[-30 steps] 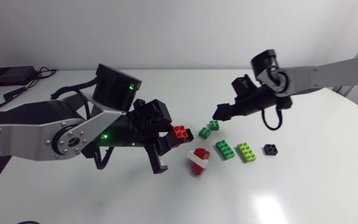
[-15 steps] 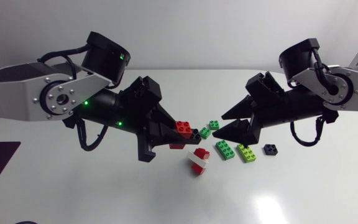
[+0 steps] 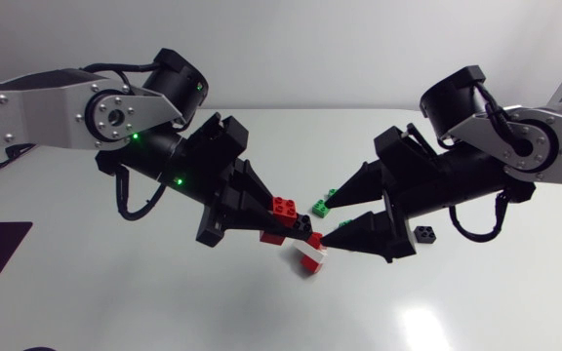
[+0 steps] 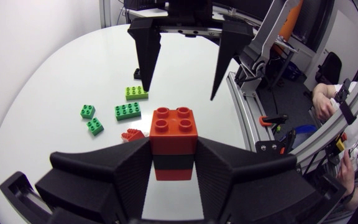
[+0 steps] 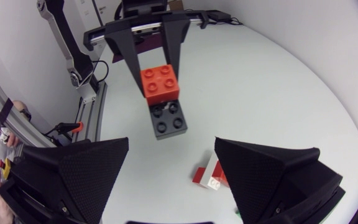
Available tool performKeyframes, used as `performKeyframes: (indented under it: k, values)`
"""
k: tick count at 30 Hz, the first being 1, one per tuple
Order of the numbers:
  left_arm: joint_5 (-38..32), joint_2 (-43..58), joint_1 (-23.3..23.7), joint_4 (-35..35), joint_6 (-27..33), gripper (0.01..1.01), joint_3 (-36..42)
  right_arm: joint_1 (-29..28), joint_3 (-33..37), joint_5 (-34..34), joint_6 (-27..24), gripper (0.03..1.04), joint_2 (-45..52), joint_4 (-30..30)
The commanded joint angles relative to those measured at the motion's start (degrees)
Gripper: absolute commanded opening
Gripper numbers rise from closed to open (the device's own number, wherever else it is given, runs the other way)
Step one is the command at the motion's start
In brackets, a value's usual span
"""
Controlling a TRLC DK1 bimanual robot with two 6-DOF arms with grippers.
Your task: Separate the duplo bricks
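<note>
The left claw [image 3: 283,216] hangs over the middle of the table [image 3: 261,312], clamped on a stack [image 3: 291,213] of 3 joined bricks, a black brick between two red ones. In the left wrist view both of its fingers [image 4: 110,171] press the stack from 2 sides, and the stack is clear of the table. The right claw [image 3: 325,222] faces it from the stack's 3 o'clock with its 2 fingers spread wide and its tips pointing at the stack's black end. In the right wrist view the stack sits ahead of those open fingers [image 5: 73,171], not between them, and nothing touches them. In the head view a red-and-white piece [image 3: 308,255] lies on the table at the stack's 5 o'clock, just beside the right claw's lower tip. A small green brick [image 3: 320,207] shows at the stack's 2 o'clock, close to the right claw's upper tip, with a second green brick [image 3: 332,194] just beyond it at 1 o'clock of the first. A small black piece [image 3: 424,234] lies at the stack's 3 o'clock, well apart and partly behind the right claw. The left wrist view shows, past the stack and under the right claw, a long green brick [image 4: 128,111] and a lime brick [image 4: 136,92] lying just beside each other.
</note>
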Motion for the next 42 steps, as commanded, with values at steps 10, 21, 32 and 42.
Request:
performKeyframes:
  k: [10,21,32,42]
  values:
    - [3.6,4.4,0.3,-5.6,5.6,0.333,5.4,2.6,0.5,-0.7,-3.0,1.00,1.7,-0.4]
    - [4.5,5.3,-0.1,-7.3,7.0,0.333,5.9,5.2,-0.4,0.3,-3.0,0.96,4.6,2.2]
    - [5.5,5.6,-0.3,-8.5,7.6,0.333,6.1,6.3,-1.7,0.8,-2.9,0.70,5.2,5.2]
    - [5.5,5.9,-0.5,-8.6,7.7,0.333,6.1,6.7,-3.5,1.1,-3.3,0.33,5.0,6.8]
